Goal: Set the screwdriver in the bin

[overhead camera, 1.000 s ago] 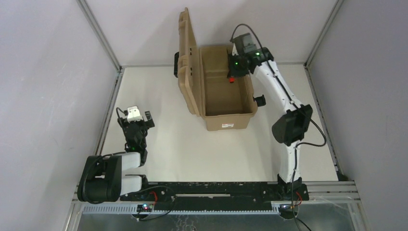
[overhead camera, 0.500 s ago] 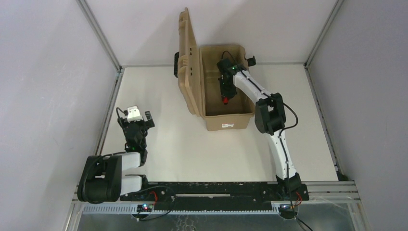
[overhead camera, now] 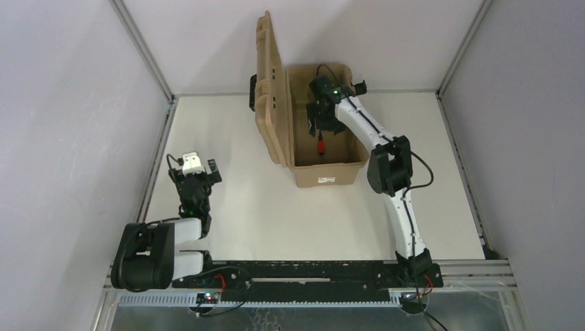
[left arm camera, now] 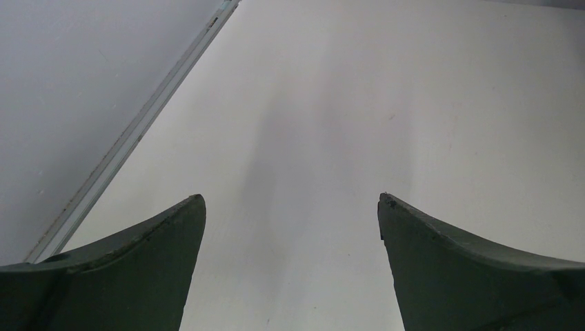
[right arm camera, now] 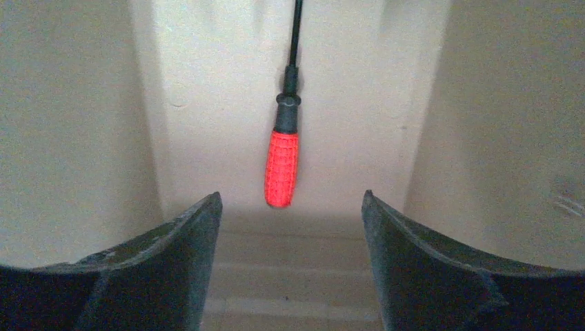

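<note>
The screwdriver (right arm camera: 282, 165), red-handled with a thin black shaft, lies inside the tan bin (overhead camera: 327, 175), also seen as a red spot, the screwdriver (overhead camera: 321, 146), in the top view. My right gripper (right arm camera: 291, 200) hangs open inside the bin just behind the handle, nothing between its fingers; in the top view the right gripper (overhead camera: 321, 127) is over the bin's middle. The bin's lid (overhead camera: 269, 89) stands raised on the left. My left gripper (left arm camera: 292, 200) is open over bare table, far from the bin, low at the left as the left gripper (overhead camera: 196, 181).
The bin has a white label (overhead camera: 326, 181) on its near end and a black latch (overhead camera: 254, 93) behind the lid. Grey walls and a metal frame rail (overhead camera: 157, 158) border the white table (overhead camera: 276, 214).
My right gripper came down into the bin and opened. The screwdriver left its jaws and now lies on the bin floor. The left arm has not moved.
</note>
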Action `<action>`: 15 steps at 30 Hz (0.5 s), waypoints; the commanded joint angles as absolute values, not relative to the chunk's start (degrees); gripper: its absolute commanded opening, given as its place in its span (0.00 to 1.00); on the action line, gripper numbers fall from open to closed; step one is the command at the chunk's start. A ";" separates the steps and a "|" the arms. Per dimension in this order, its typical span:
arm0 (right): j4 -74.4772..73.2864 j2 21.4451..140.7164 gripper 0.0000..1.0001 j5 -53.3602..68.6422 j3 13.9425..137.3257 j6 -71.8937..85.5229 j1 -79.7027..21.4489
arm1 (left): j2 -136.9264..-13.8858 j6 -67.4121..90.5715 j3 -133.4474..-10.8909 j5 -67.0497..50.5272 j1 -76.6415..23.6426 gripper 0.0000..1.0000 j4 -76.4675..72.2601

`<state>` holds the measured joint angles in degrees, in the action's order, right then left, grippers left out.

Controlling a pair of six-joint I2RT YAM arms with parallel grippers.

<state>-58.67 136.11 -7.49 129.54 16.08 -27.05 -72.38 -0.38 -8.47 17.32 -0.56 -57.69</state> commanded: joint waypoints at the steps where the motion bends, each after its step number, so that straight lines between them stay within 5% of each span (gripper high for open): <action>1: -58.39 121.87 0.85 -11.45 133.95 11.99 -26.97 | -72.25 -0.35 -10.99 16.94 -0.18 1.00 -60.73; 6: -59.62 116.31 0.99 -11.80 133.70 8.19 -22.80 | -72.23 -0.35 -11.06 16.88 -0.18 1.00 -60.73; 15: -59.34 111.67 1.00 -11.07 128.51 0.47 -5.32 | -72.25 -0.35 -11.01 16.90 -0.18 1.00 -60.73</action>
